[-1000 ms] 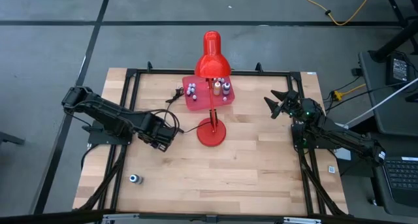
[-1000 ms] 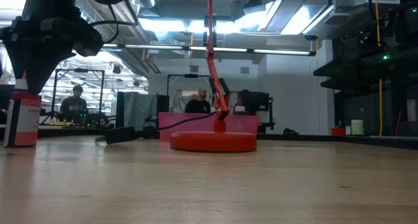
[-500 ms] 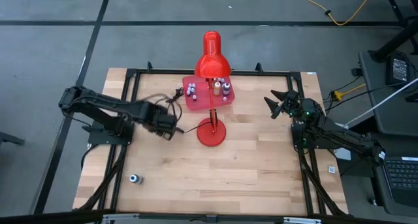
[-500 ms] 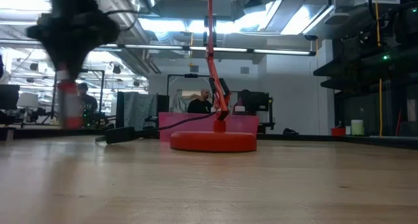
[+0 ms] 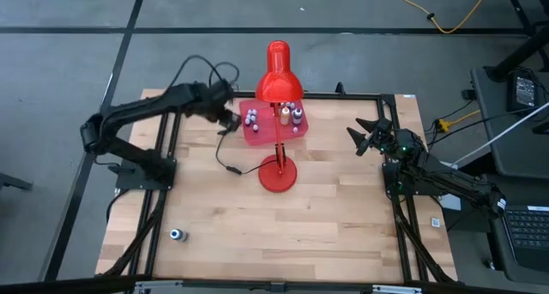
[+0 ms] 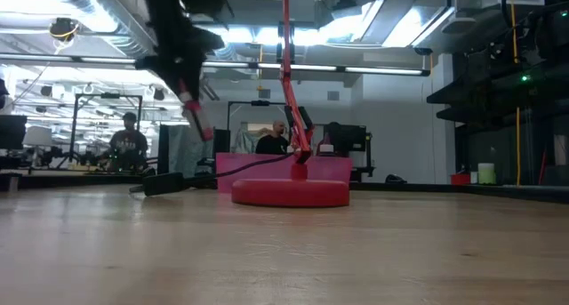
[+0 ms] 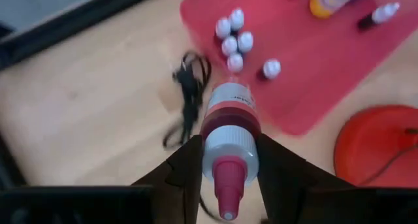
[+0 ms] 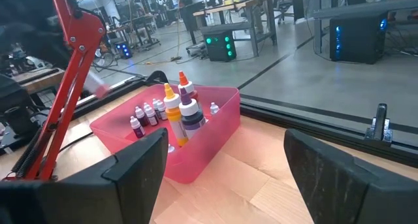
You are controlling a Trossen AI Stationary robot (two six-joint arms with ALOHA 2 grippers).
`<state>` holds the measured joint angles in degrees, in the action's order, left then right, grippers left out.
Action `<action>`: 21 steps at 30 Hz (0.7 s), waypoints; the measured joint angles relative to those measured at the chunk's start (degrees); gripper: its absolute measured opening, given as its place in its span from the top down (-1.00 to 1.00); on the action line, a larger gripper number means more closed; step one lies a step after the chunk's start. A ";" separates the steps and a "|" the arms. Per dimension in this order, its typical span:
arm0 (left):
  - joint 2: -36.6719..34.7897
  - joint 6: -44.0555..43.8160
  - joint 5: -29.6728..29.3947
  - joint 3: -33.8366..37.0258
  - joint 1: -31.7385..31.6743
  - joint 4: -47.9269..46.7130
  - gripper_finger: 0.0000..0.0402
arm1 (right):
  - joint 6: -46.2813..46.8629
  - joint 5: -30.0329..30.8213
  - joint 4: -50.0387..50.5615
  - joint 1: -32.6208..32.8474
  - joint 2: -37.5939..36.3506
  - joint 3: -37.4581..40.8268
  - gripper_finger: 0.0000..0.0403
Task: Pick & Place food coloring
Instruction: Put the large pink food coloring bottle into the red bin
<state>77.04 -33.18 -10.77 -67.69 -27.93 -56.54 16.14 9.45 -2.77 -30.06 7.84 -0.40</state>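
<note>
Your left arm has swung up from the table middle to the tray (image 5: 273, 128), so the drop is close. The left gripper (image 7: 225, 160) is clamped on a red bottle (image 7: 226, 129), with the tray and its small bottles (image 7: 232, 38) just below and ahead. One bottle (image 5: 177, 235) lies far behind; the right gripper (image 5: 367, 136) waits apart, fingers spread.

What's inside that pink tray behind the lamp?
The pink tray holds small white-capped bottles and taller ones. The lamp shade covers part of it from above.
</note>
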 joint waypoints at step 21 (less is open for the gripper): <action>22.91 30.56 9.23 -20.00 -10.76 4.14 0.43 | 0.06 0.00 -0.02 0.00 0.02 0.00 -0.52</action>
<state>99.96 -2.63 -1.54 -87.69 -38.69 -52.40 16.20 9.45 -2.79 -30.06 7.86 -0.40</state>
